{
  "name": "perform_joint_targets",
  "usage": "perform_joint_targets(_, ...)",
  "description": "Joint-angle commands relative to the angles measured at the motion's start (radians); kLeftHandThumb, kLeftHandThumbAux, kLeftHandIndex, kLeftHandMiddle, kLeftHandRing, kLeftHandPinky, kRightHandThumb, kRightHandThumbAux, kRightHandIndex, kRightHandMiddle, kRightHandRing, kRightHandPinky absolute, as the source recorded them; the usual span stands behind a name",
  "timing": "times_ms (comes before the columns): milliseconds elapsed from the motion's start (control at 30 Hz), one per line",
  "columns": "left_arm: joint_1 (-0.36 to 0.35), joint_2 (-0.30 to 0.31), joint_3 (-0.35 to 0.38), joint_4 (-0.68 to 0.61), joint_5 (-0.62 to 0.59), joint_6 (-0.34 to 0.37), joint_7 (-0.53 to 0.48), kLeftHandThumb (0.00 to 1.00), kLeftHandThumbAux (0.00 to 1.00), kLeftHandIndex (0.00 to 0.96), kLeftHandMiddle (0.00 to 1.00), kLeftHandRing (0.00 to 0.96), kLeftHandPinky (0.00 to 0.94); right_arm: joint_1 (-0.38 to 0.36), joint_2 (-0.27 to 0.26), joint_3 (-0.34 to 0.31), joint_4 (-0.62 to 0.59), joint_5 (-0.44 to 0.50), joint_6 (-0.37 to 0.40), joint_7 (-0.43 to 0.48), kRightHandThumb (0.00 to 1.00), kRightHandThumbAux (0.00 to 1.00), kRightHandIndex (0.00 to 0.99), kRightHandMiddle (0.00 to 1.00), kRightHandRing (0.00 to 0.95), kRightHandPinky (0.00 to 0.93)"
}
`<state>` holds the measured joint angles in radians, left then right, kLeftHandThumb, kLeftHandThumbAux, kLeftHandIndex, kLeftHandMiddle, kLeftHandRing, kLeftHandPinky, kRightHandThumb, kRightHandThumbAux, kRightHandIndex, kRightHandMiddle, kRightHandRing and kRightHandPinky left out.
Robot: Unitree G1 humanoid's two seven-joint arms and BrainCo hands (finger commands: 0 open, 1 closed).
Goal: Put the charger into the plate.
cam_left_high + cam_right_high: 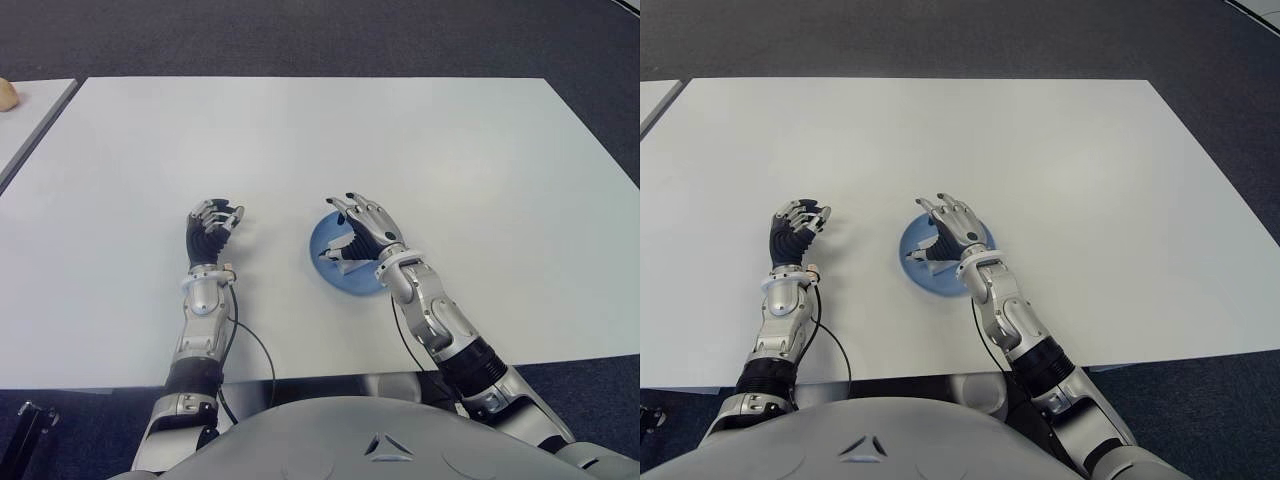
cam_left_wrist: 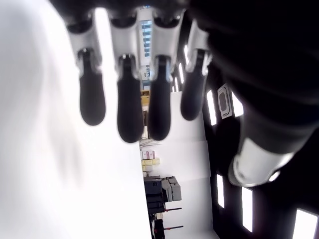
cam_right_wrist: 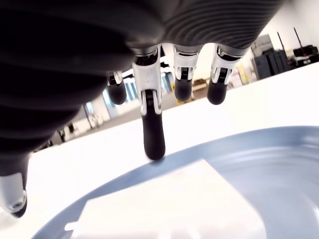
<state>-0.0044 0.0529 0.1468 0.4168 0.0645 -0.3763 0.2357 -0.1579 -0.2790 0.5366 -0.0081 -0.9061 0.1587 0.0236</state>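
The blue plate (image 1: pixel 322 243) lies on the white table (image 1: pixel 330 140), just right of centre and near me. A white charger (image 1: pixel 352 263) lies inside it; the right wrist view shows the charger (image 3: pixel 169 204) flat on the plate's floor (image 3: pixel 284 164). My right hand (image 1: pixel 366 222) hovers over the plate's far half with its fingers (image 3: pixel 153 134) spread above the charger, touching nothing. My left hand (image 1: pixel 212 228) shows to the left of the plate, a short way off, with fingers (image 2: pixel 129 109) relaxed and holding nothing.
A second table (image 1: pixel 25 120) adjoins at the far left, with a tan object (image 1: pixel 8 95) at its edge. Dark carpet (image 1: pixel 320 35) surrounds the table. A thin black cable (image 1: pixel 250 345) trails beside my left forearm.
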Motion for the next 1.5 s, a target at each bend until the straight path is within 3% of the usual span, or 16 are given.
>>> perform_joint_targets(33,-0.001,0.010,0.004,0.021,-0.007,0.000,-0.016,0.834,0.680,0.404,0.481,0.556,0.531,0.017,0.002,-0.009,0.018,0.022,-0.029,-0.017,0.000,0.516,0.000,0.000,0.000,0.000)
perform_joint_targets(400,-0.005,0.013,0.000,0.019,-0.001,0.011,-0.002,0.835,0.679,0.405,0.480,0.551,0.526,0.022,0.002,-0.021,0.029,0.026,-0.063,-0.056,0.000,0.481,0.000,0.000,0.000,0.000)
perform_joint_targets(800,-0.009,0.013,0.002,0.021,-0.004,0.009,-0.002,0.834,0.680,0.401,0.483,0.558,0.533,0.062,0.037,-0.102,0.044,0.123,-0.174,-0.222,0.000,0.462,0.000,0.000,0.000,0.000)
perform_joint_targets(867,-0.011,0.013,0.003,0.025,-0.006,0.005,-0.003,0.834,0.680,0.402,0.482,0.558,0.532,0.093,0.094,-0.178,0.007,0.216,-0.173,-0.275,0.000,0.557,0.000,0.000,0.000,0.000)
perform_joint_targets(967,-0.013,0.013,0.004,0.029,-0.006,-0.001,-0.002,0.834,0.680,0.401,0.483,0.558,0.534,0.110,0.139,-0.235,-0.002,0.279,-0.178,-0.323,0.030,0.684,0.000,0.000,0.000,0.045)
perform_joint_targets(1133,-0.014,0.013,0.003,0.031,-0.009,-0.003,-0.009,0.834,0.680,0.398,0.484,0.564,0.540,0.111,0.141,-0.342,0.101,0.379,-0.256,-0.399,0.133,0.797,0.020,0.022,0.032,0.143)
perform_joint_targets(1300,-0.015,0.013,0.002,0.028,-0.008,-0.001,-0.007,0.834,0.680,0.401,0.482,0.558,0.527,0.100,0.167,-0.390,0.142,0.411,-0.276,-0.455,0.325,0.837,0.128,0.166,0.200,0.302)
perform_joint_targets(1500,-0.015,0.012,0.001,0.028,-0.005,-0.001,-0.005,0.834,0.680,0.402,0.482,0.557,0.528,0.092,0.183,-0.439,0.176,0.476,-0.321,-0.469,0.485,0.907,0.233,0.284,0.293,0.340)
